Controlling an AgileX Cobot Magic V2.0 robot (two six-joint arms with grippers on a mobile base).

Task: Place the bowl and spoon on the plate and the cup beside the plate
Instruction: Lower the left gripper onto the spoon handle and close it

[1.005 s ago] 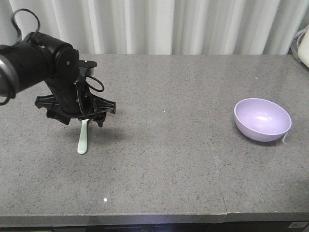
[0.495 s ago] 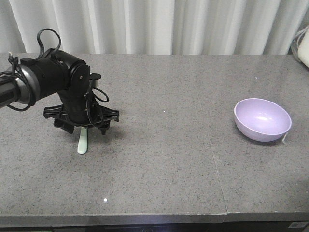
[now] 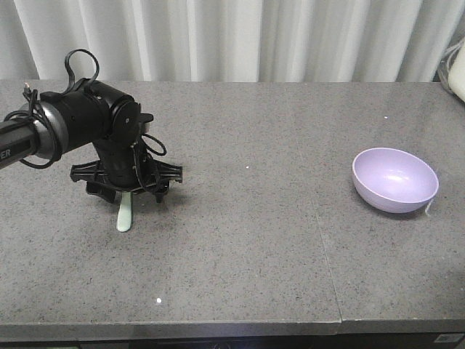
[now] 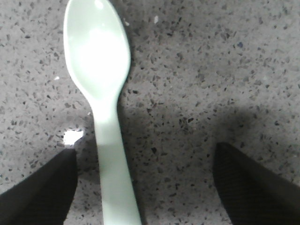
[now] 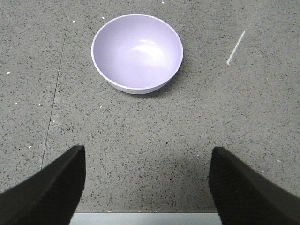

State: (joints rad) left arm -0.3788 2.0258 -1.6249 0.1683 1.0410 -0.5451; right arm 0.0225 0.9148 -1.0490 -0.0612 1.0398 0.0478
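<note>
At the left of the tabletop [image 3: 247, 240], your left end effector [image 4: 145, 150] is spread wide astride the mint-green spoon [image 4: 98, 61], not gripping it. At the right, the lavender bowl [image 3: 395, 179] sits alone, with your right end effector [image 5: 146, 154] open before it. No plate or cup shows, so nothing is arranged yet.

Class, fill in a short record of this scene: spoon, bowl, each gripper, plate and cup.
spoon: flat on the table, handle inside the open left gripper, not gripped
bowl: upright, empty, at the table's right end
left gripper: open, low over the spoon
right gripper: open, holding nothing, bowl ahead of it
plate, cup: not in view
</note>
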